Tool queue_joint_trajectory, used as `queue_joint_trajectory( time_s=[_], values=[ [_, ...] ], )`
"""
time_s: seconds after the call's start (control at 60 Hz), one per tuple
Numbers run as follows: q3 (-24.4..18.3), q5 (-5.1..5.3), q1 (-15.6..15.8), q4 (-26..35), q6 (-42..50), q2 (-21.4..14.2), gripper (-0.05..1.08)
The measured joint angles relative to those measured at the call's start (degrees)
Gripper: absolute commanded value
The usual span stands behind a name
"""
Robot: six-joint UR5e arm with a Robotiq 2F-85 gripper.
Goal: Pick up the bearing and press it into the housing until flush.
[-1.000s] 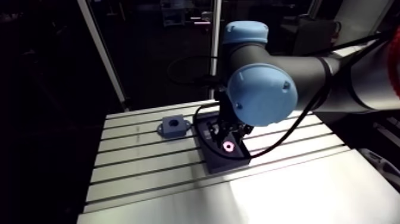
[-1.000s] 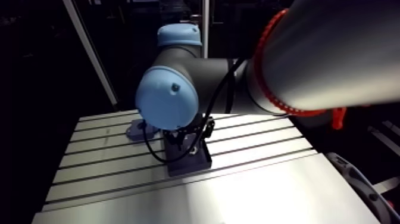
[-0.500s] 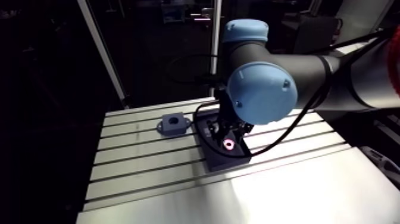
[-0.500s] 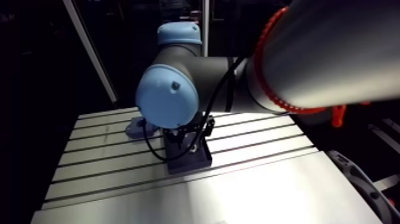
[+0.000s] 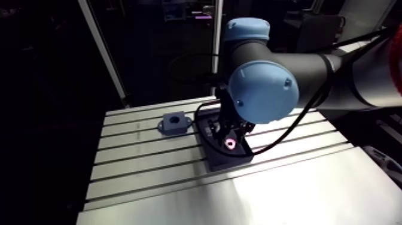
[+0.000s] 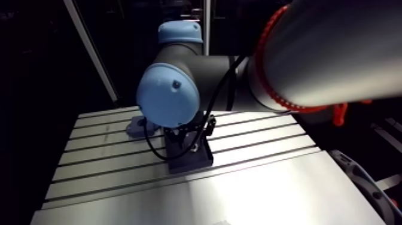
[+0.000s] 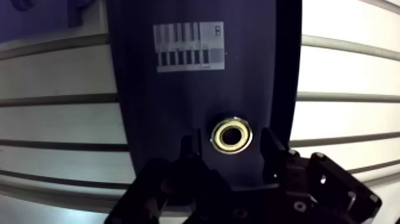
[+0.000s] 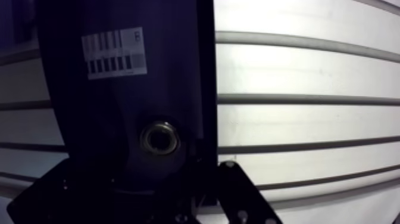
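Observation:
The bearing [image 7: 233, 135], a small brass-coloured ring, lies in a recess of a dark flat tray [image 7: 178, 101] that carries a white printed label [image 7: 189, 46]. My gripper [image 7: 230, 149] hangs low over the tray and is open. One finger stands on each side of the bearing, with a small gap on both sides. In the arm view the bearing [image 5: 229, 142] shows as a pinkish ring under the wrist. The housing [image 5: 174, 124], a grey-blue block with a round bore, sits on the table beside the tray's far left end, and one corner of it [image 7: 47, 12] shows in the wrist view.
The slotted aluminium table [image 5: 143, 161] runs under both parts, with its grooves crossing the tray's long side. A smooth plate [image 5: 269, 197] covers the table's near part. A slanted metal post [image 5: 101, 54] rises behind the table's left corner.
The arm view has shifted very slightly. The bearing, the tray and the housing lie where they were, and the gripper still hangs over the bearing.

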Motion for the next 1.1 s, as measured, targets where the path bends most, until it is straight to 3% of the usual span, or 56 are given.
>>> queue_joint_trajectory(
  time_s=[1.1],
  values=[
    [-0.13,-0.06,0.09,0.0,0.06,0.57,0.42]
  ],
)
